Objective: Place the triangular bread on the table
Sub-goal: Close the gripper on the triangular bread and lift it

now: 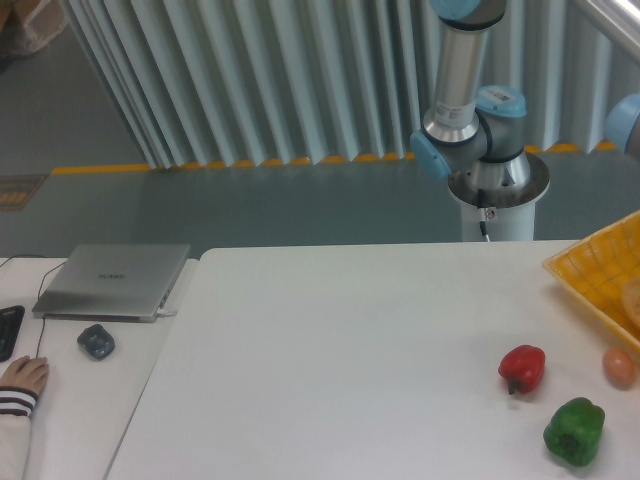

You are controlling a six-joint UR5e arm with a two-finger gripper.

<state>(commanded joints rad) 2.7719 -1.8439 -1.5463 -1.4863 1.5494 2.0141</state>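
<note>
The white table point(340, 340) fills the lower part of the camera view. A yellow gridded basket point(590, 275) sits at its right edge, cut off by the frame. Inside the basket, at the very right edge, a sliver of a light orange-tan item point(633, 303) shows; it looks like the triangular bread, but most of it is out of view. The arm's base point(497, 185) stands behind the table, and its links rise out of the top of the frame. The gripper is not in view.
A red pepper point(522, 368), a green pepper point(574, 431) and a small round tan egg-like item point(618, 367) lie on the table's right side. On a separate desk at left are a closed laptop point(112, 280), a mouse point(96, 341) and a person's hand point(22, 377).
</note>
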